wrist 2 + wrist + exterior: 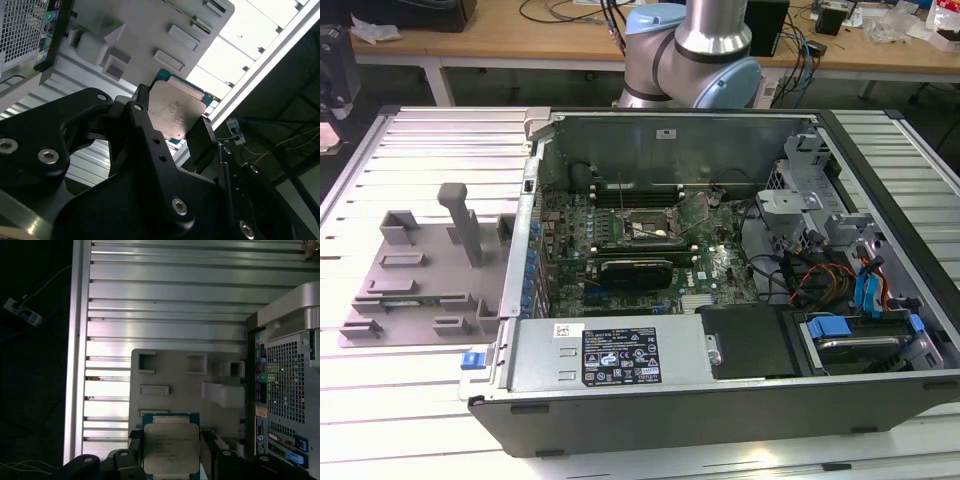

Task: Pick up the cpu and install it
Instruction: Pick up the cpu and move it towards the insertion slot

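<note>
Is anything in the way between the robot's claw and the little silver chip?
No, nothing is. The gripper is clamped on two opposite edges of the cpu, so they are touching. In both wrist views the grey fixture tray lies behind the chip, not between them.

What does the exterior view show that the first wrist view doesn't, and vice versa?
Exterior view adds: the computer case's open inside, with the motherboard and its dark socket. First wrist view adds: the cpu clamped in the claw, with the fixture tray beyond it, and the case's perforated rear panel. Shared: fixture tray, computer case, slatted table.
</note>
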Motion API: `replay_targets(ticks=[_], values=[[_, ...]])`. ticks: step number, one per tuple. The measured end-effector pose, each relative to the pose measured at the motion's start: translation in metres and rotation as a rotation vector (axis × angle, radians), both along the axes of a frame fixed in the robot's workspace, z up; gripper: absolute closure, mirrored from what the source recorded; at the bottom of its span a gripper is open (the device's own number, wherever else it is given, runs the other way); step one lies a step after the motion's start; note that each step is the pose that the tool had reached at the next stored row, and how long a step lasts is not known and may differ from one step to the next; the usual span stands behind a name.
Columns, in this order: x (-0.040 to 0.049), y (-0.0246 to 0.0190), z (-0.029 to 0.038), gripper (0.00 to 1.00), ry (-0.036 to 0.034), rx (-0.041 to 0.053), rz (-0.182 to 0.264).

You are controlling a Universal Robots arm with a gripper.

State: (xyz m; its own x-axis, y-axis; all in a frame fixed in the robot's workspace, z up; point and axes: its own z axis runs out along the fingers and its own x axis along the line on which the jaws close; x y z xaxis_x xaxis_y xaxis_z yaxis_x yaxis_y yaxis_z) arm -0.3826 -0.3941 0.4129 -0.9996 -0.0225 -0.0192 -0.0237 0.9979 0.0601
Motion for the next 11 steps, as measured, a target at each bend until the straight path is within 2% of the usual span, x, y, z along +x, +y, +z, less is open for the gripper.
replay_targets(ticks=[11], values=[[0.0096,0.0000,0.0000,0.46,0.0001,0.0000,0.000]])
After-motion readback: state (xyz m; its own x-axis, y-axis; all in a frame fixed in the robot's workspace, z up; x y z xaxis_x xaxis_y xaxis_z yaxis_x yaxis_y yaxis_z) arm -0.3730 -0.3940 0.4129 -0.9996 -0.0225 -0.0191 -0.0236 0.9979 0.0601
